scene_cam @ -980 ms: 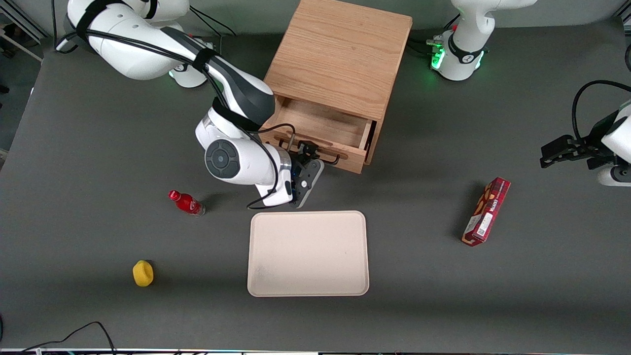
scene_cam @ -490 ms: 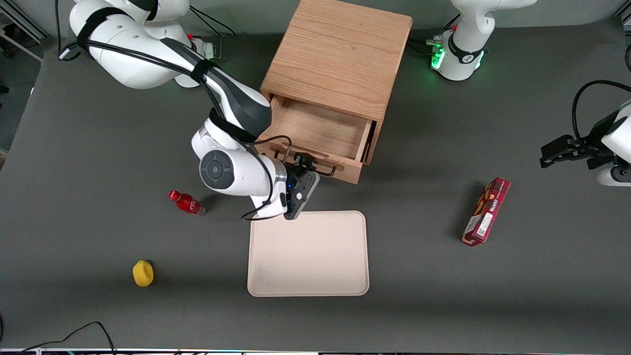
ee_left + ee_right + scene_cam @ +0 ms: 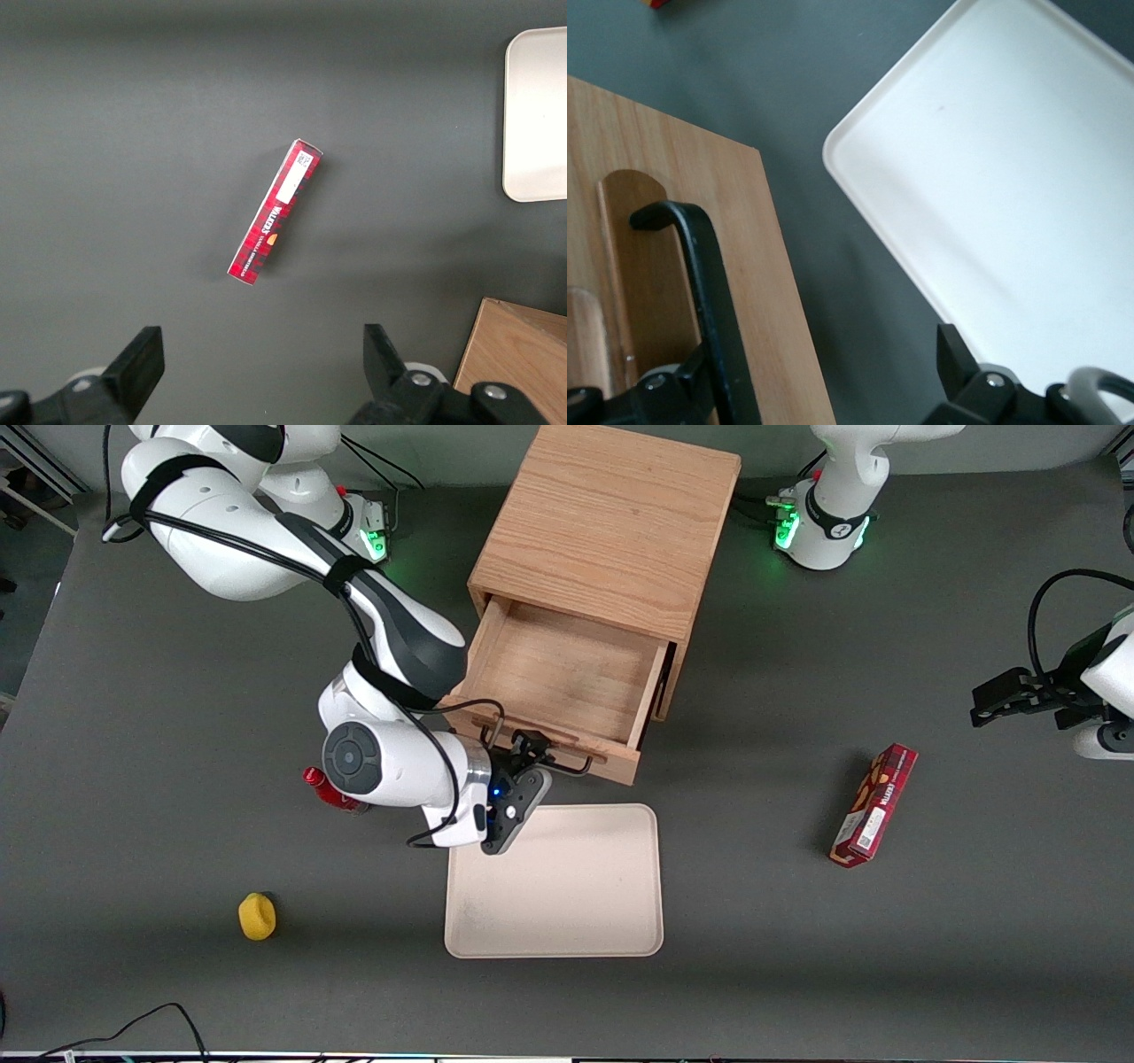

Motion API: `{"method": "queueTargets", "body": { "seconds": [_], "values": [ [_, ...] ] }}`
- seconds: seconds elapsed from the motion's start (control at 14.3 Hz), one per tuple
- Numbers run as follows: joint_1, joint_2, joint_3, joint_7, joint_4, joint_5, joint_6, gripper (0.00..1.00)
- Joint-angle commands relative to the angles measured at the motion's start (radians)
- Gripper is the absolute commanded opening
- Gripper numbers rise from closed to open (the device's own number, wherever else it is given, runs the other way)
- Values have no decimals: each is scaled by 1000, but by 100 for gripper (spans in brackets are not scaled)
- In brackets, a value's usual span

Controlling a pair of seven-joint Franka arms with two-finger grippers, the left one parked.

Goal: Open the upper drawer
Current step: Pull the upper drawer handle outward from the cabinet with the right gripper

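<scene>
The upper drawer (image 3: 567, 669) of the oak cabinet (image 3: 611, 522) stands pulled well out toward the front camera, and its inside is bare. A thin black wire handle (image 3: 580, 764) runs along the drawer's front strip. My right gripper (image 3: 530, 746) is at that handle, in front of the drawer, just above the tray's edge. In the right wrist view the gripper (image 3: 824, 354) is open, its fingers wide apart. The black handle (image 3: 700, 266) passes close inside one finger (image 3: 691, 381); the second finger (image 3: 952, 354) hangs over the tray.
A cream tray (image 3: 554, 881) lies just in front of the drawer, nearer the front camera. A red bottle (image 3: 312, 778) is partly covered by the working arm, with a yellow object (image 3: 257, 915) nearer the camera. Toward the parked arm's end lies a red box (image 3: 874, 804).
The drawer has slid farther out toward the front camera, with the gripper moving along at its handle. The arm's wrist now covers part of the red bottle.
</scene>
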Motion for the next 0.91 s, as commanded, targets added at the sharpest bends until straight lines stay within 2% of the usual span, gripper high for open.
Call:
{"method": "queueTargets", "body": {
  "seconds": [0.0,0.56,0.84],
  "values": [
    [9,40,-10,19,85,-27,-35,100],
    [3,68,-66,-40,173,-24,-64,100],
    [4,12,-60,-37,239,-24,-176,100]
  ]
}}
